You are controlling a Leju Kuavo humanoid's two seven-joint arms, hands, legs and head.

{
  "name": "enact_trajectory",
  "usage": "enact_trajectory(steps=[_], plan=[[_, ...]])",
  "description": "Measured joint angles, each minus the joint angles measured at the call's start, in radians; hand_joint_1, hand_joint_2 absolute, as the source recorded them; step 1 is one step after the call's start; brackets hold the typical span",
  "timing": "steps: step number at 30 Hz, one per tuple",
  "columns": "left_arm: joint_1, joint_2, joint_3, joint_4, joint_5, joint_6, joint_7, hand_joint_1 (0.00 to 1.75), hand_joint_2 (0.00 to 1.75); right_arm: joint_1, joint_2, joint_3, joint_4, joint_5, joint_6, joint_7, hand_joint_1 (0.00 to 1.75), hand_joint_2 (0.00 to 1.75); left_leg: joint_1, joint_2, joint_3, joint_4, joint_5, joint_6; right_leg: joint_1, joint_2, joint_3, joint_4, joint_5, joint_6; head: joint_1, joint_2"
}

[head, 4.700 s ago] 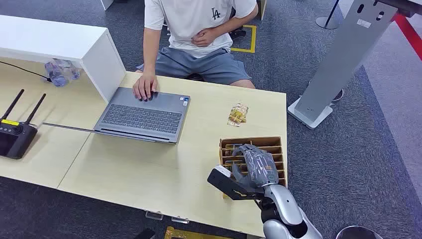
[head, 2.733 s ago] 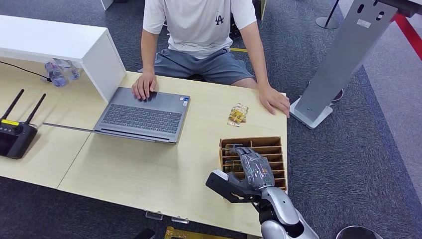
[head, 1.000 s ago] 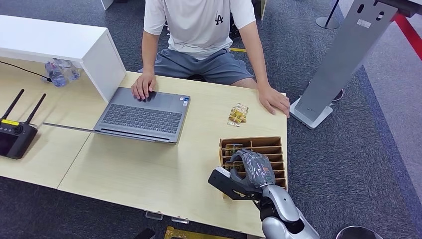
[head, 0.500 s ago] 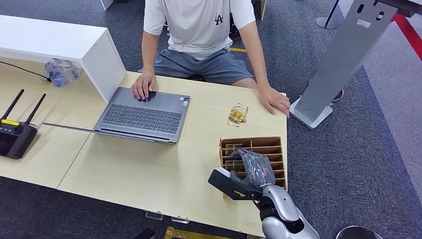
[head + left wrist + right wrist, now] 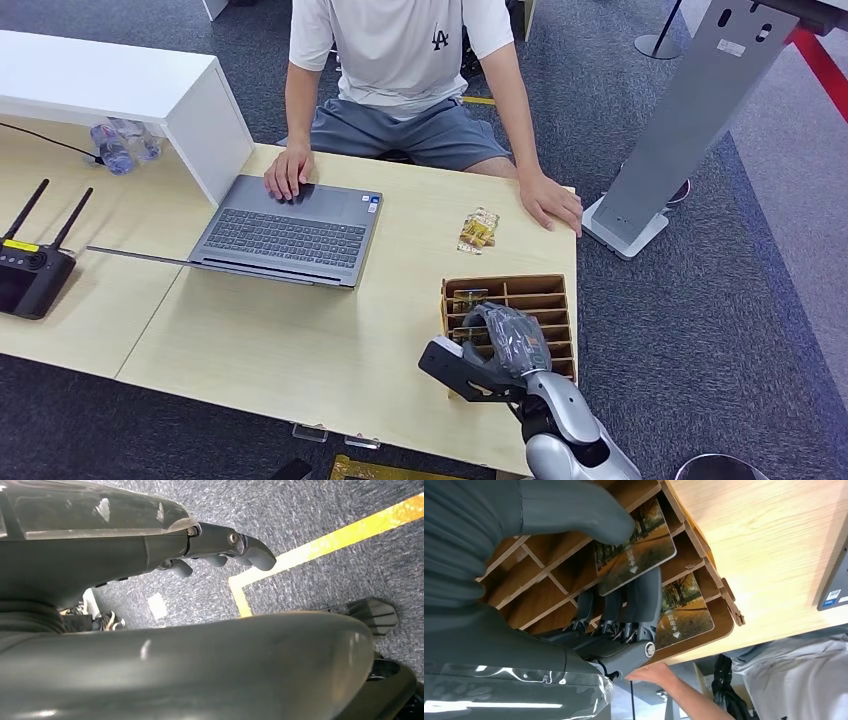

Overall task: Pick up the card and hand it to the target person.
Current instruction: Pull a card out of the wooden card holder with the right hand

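Right hand [image 5: 624, 555] pinches a thin, stiff glossy autumn-print card [image 5: 636, 547] by its edge, seemingly barely out of the slotted wooden rack [image 5: 555, 290] at the tabletop's near right corner; slippery.

- The left hand [image 5: 220, 547] is hanging over the floor, its dark fingers [image 5: 250, 552] curling loosely inward with nothing between them.
- Grey speckled carpet [image 5: 300, 510] is lying beneath the hand.
- A yellow line [image 5: 340, 535] is running across the carpet and turning a corner near the fingertips.
- A small pale patch [image 5: 157, 605] is sitting on the carpet, apart from the yellow line.
- Something pale and black [image 5: 97, 617] is showing at the edge of the hand's cover, too small and too hidden to identify.
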Motion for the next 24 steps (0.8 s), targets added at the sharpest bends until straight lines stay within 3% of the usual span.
enact_trajectory(steps=[12,24], plan=[[-0.006,0.000,-0.001,0.000,-0.002,-0.001,0.000,0.00,0.00,-0.011,0.006,-0.001,0.021,0.009,-0.003,-0.010,1.58,1.75,0.000,0.000,0.000,0.000,0.000,0.000,0.000,0.000,0.000,0.000,0.000,0.000,0.000,0.000],[-0.012,0.000,-0.001,0.000,-0.006,-0.008,-0.011,0.00,0.00,-0.016,0.010,-0.001,0.028,0.013,-0.005,-0.020,1.61,1.75,0.000,0.000,0.001,0.000,0.000,0.000,0.000,0.000,0.001,0.000,0.000,0.000,0.000,0.000]])
